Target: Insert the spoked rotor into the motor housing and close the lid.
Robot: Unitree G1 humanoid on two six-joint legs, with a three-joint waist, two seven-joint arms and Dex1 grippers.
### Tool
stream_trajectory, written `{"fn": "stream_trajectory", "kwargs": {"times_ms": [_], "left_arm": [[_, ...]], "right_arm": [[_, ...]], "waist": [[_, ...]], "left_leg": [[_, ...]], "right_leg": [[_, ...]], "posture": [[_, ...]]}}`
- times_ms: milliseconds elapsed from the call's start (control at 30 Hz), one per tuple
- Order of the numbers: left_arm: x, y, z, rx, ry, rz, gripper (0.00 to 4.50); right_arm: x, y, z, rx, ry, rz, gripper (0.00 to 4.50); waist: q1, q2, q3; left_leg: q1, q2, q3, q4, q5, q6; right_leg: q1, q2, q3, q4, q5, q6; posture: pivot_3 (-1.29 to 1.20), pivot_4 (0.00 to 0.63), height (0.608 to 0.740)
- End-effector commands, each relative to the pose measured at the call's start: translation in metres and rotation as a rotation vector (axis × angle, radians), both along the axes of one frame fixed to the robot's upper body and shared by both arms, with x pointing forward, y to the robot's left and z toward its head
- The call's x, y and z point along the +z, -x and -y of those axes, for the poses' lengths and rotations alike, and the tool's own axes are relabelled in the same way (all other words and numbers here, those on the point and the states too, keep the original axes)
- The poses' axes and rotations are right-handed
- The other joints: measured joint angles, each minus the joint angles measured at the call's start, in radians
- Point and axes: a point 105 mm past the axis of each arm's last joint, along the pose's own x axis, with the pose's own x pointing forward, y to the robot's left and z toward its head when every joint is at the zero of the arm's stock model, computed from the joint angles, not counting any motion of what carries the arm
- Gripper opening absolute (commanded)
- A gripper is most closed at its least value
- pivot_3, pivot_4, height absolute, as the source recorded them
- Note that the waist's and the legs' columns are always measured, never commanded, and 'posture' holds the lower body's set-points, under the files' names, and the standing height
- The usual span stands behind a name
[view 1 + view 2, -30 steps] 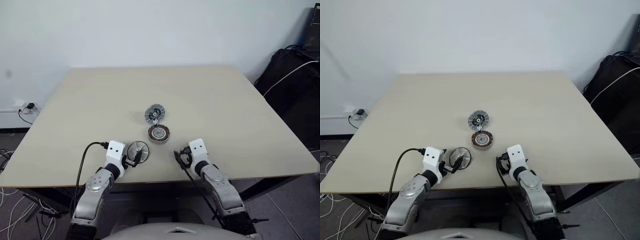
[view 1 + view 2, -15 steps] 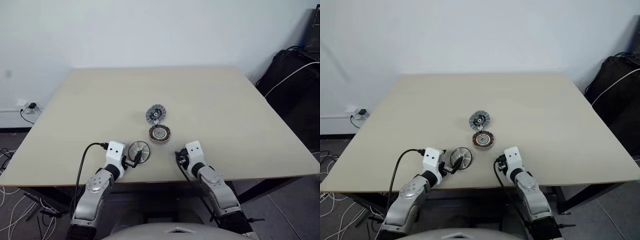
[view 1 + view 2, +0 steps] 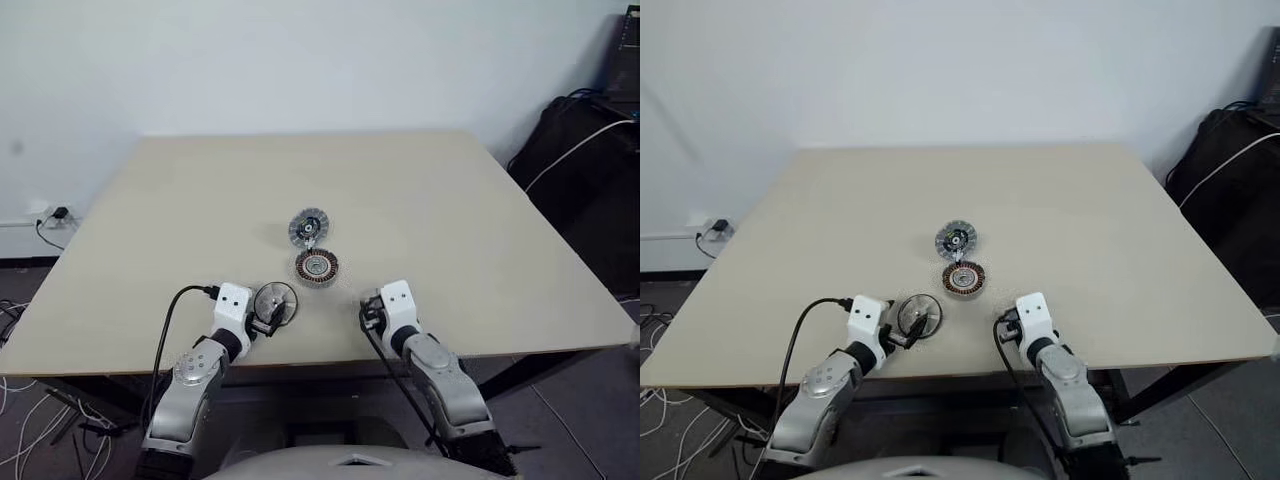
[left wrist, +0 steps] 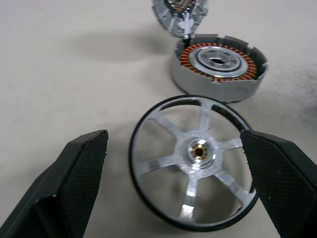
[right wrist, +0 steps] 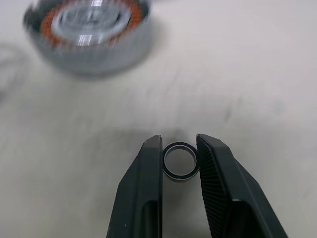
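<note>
A: Tools first. What are you seeing?

B: Your right tool (image 5: pixel 180 161) is pinched on a small dark ring (image 5: pixel 180 161). Your left tool (image 4: pixel 178 163) gapes wide around the spoked rotor (image 4: pixel 194 187), gripping nothing.

A: And the rest?

B: The motor housing (image 3: pixel 317 267) sits mid-desk (image 3: pixel 450 210), towards its near edge, and the lid (image 3: pixel 310 227) lies just beyond it.

A beige table (image 3: pixel 440 200) stands against a plain white wall (image 3: pixel 300 60). To its right a black bag (image 3: pixel 585 150) sits with a white cable (image 3: pixel 570 150) running across it. At the left, a wall socket (image 3: pixel 55 213) holds a plug, and loose cables (image 3: pixel 20 400) lie on the floor.
</note>
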Motion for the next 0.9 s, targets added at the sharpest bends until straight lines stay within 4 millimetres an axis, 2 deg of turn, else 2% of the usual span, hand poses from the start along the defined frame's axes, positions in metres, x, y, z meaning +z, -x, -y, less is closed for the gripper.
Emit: {"fn": "stream_trajectory", "kwargs": {"times_ms": [33,200,467,900], "left_arm": [[0.016,-0.007,0.005,-0.017,0.01,0.07,4.5],[0.016,-0.007,0.006,-0.019,0.013,0.07,4.5],[0.016,-0.005,0.005,0.002,0.015,0.069,4.5],[0.017,-0.001,0.002,0.025,0.016,0.071,4.5]], "right_arm": [[0.029,-0.021,-0.015,0.029,0.0,0.1,0.71],[0.035,-0.04,-0.042,0.107,0.027,0.128,0.71],[0.03,-0.063,-0.072,0.156,0.029,0.134,0.71],[0.026,-0.079,-0.095,0.206,0.031,0.13,0.71]], "waist": [[-0.003,0.0,0.0],[-0.004,0.0,0.0],[-0.007,0.0,0.0],[-0.021,0.001,0.0]], "left_leg": [[0.0,0.0,0.0,0.0,0.0,0.0],[0.0,0.0,0.0,-0.001,0.001,0.001],[0.0,0.0,0.0,-0.002,0.001,0.0],[0.0,0.0,0.0,-0.003,0.002,0.0]], "right_leg": [[0.0,0.0,0.0,0.0,0.0,0.0],[-0.001,0.0,0.0,0.0,0.001,-0.002],[-0.002,0.001,0.0,0.0,0.003,-0.006],[-0.003,0.002,0.0,0.003,0.003,-0.007]], "posture": [[0.0,0.0,0.74],[0.0,0.0,0.74],[0.0,0.0,0.74],[0.0,0.0,0.74]]}}
